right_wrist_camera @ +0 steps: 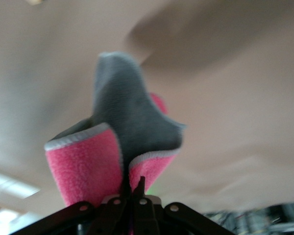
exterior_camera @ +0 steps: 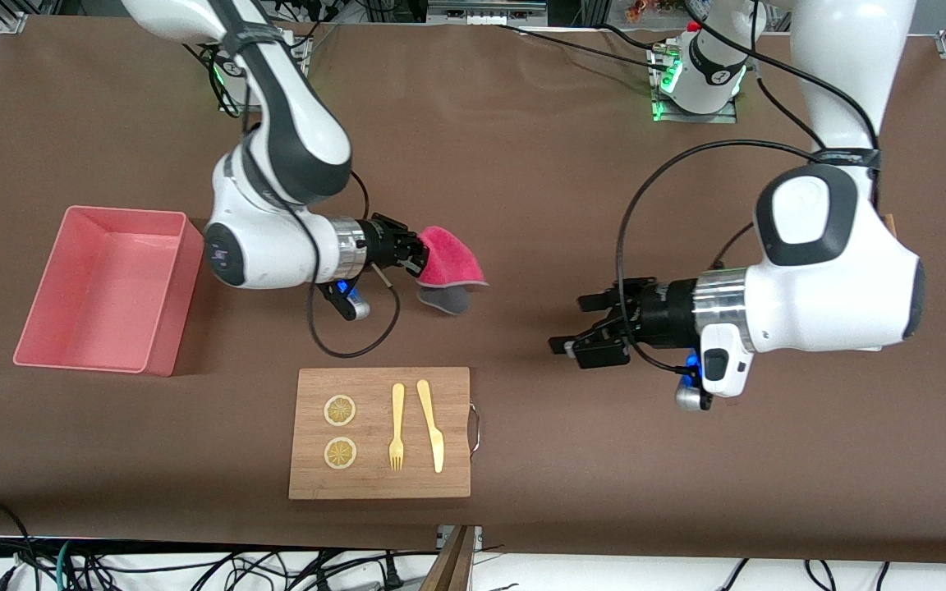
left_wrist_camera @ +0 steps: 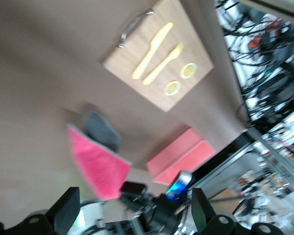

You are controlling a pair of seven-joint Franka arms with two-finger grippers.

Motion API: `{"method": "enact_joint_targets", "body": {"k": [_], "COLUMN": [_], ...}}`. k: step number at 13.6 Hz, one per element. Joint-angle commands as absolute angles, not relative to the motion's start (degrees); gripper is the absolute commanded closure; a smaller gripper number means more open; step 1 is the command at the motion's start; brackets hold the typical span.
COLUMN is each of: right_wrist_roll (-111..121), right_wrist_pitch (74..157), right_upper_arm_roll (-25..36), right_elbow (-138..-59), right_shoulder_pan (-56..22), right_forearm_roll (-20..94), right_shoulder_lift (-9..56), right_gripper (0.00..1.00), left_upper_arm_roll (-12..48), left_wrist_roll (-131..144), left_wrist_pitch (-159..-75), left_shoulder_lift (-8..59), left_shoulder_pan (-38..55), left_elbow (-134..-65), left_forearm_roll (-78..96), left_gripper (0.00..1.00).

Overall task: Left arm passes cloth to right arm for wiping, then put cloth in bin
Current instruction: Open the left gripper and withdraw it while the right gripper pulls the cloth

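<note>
I see the cloth [exterior_camera: 450,263] pinched in my right gripper [exterior_camera: 417,256] above the table [exterior_camera: 522,180], drooping pink-up, grey tip low. The bin [exterior_camera: 165,283] holds nothing. My left gripper [exterior_camera: 584,324] hangs spread, unladen.

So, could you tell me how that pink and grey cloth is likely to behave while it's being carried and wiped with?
Probably floppy: the cloth folds and droops from the right gripper, its grey corner hanging down. Likely light, since a pinch at one edge holds it up. It should flatten and drag when wiped rather than slide. The left gripper waits open.
</note>
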State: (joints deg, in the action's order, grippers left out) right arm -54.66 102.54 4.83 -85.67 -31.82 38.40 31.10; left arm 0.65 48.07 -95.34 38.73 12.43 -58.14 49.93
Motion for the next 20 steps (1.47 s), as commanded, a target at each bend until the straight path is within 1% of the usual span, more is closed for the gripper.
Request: {"method": "enact_joint_targets", "body": {"k": [1, 3, 4, 5, 7, 9, 11, 13, 16, 18, 20], "right_wrist_roll": [-52.82, -52.65, -52.56, -52.21, -50.37, -46.87, -43.09, -37.56, -31.57, -27.18, -22.70], "right_wrist_pitch": [101.69, 102.65, 103.53, 104.14, 104.24, 103.89, 103.71, 102.31, 100.47, 98.88, 97.83], "right_upper_arm_roll": [4.92, 4.83, 4.83, 4.92, 4.92, 5.45, 5.45, 5.54, 5.54, 5.62, 7.37], "right_elbow": [-85.52, -85.43, -85.43, -85.43, -85.60, -85.78, -86.04, -86.13, -86.13, -86.13, -86.05], "right_shoulder_pan": [-33.66, -34.36, -34.54, -34.80, -34.63, -33.41, -31.04, -28.14, -24.35, -22.60, -21.89], "right_forearm_roll": [31.31, 27.44, 26.46, 25.32, 21.81, 20.57, 18.47, 15.83, 11.54, 7.66, 4.84], "right_shoulder_lift": [34.18, 36.90, 38.13, 39.19, 40.08, 40.43, 40.43, 40.43, 40.25, 39.90, 39.64], "right_gripper": [1.00, 1.00, 1.00, 1.00, 1.00, 1.00, 1.00, 1.00, 1.00, 1.00, 1.00], "left_upper_arm_roll": [0.62, 0.79, 0.70, 0.79, 0.70, 0.88, 0.97, 1.14, 1.49, 2.46, 2.11], "left_wrist_roll": [42.28, 41.75, 41.49, 40.35, 32.91, 28.24, 24.10, 20.50, 19.43, 18.98, 14.53], "left_wrist_pitch": [-84.24, -75.89, -72.28, -70.51, -69.18, -69.43, -69.96, -73.28, -82.94, -87.87, -90.78], "left_shoulder_lift": [35.17, 30.96, 28.59, 24.82, 15.61, 5.59, -0.42, -2.54, -3.69, -4.57, -3.87], "left_shoulder_pan": [8.97, 8.53, 8.26, 7.39, 4.06, 2.64, 2.64, 2.64, 2.64, 2.64, 2.55], "left_elbow": [-58.18, -58.36, -59.66, -62.72, -72.98, -83.71, -89.54, -93.06, -97.46, -100.36, -100.03], "left_forearm_roll": [44.50, 35.90, 32.55, 28.87, 25.85, 18.33, 10.50, 5.12, -1.90, -5.17, -5.11], "left_gripper": [0.00, 0.00, 0.00, 0.00, 0.00, 0.00, 0.00, 0.00, 0.00, 0.00, 0.00]}}
